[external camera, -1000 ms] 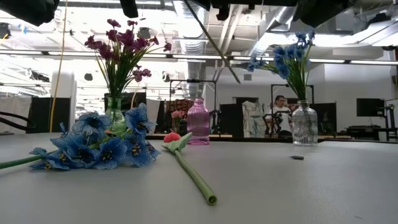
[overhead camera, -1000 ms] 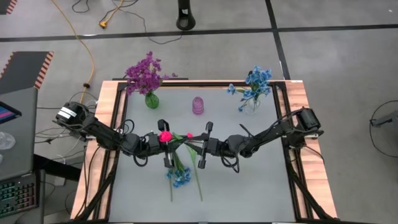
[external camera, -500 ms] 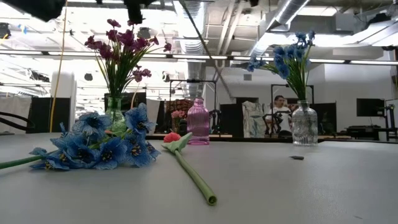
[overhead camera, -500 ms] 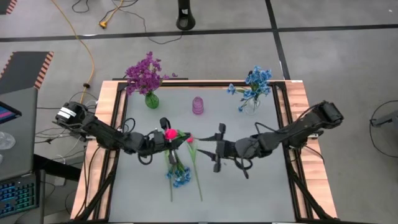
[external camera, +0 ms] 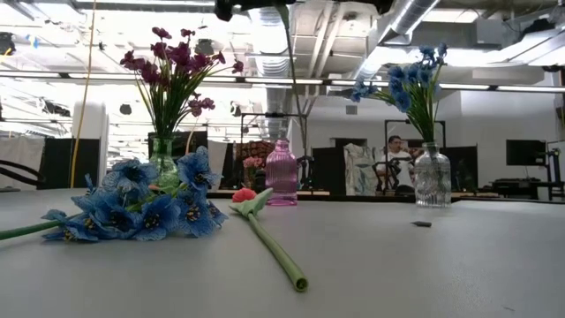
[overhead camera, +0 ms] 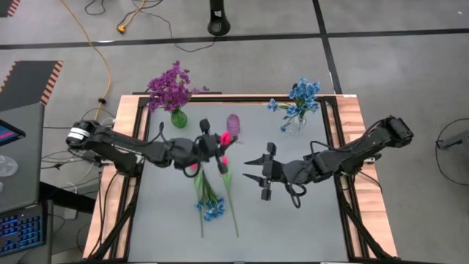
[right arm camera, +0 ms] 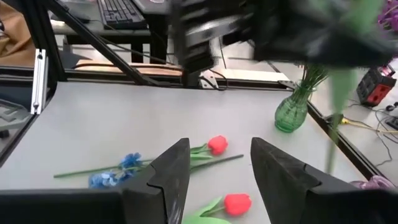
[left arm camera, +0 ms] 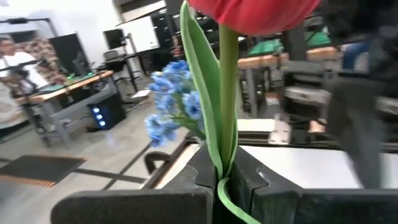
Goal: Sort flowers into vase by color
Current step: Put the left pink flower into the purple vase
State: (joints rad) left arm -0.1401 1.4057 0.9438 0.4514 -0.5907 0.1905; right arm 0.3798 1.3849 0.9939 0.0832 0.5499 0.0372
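Note:
My left gripper (overhead camera: 218, 143) is above the table's middle, just near of the pink vase (overhead camera: 233, 124), shut on a red tulip (overhead camera: 227, 137). My right gripper (overhead camera: 258, 174) hovers open to the right of it, holding nothing. A blue sprig (overhead camera: 212, 208) and two more red tulips (right arm camera: 216, 144) (right arm camera: 236, 203) lie flat on the table. Purple flowers stand in the green vase (overhead camera: 178, 117) and blue ones in the clear vase (overhead camera: 294, 123). In the low view the lying tulip's stem (external camera: 274, 252) points toward the near edge. My left gripper pinches the tulip's green stem (left arm camera: 225, 155) between its two fingers, a short way below the red bud (left arm camera: 249, 12), with a leaf (left arm camera: 200, 93) caught alongside. The fingers reach in from the table's left and lie across the stem. The tulip is lifted clear of the table.
The three vases stand in a row along the far edge. A wooden frame (overhead camera: 124, 147) borders the table. Bare grey tabletop lies to the right of the lying flowers, under and near of the right gripper. A person (external camera: 397, 146) sits in the room beyond the table.
My left gripper has carried the tulip toward the far edge and right, from above the lying flowers to beside the pink vase. My right gripper has drawn back toward the table's right edge, away from the tulip. The lying flowers have stayed put.

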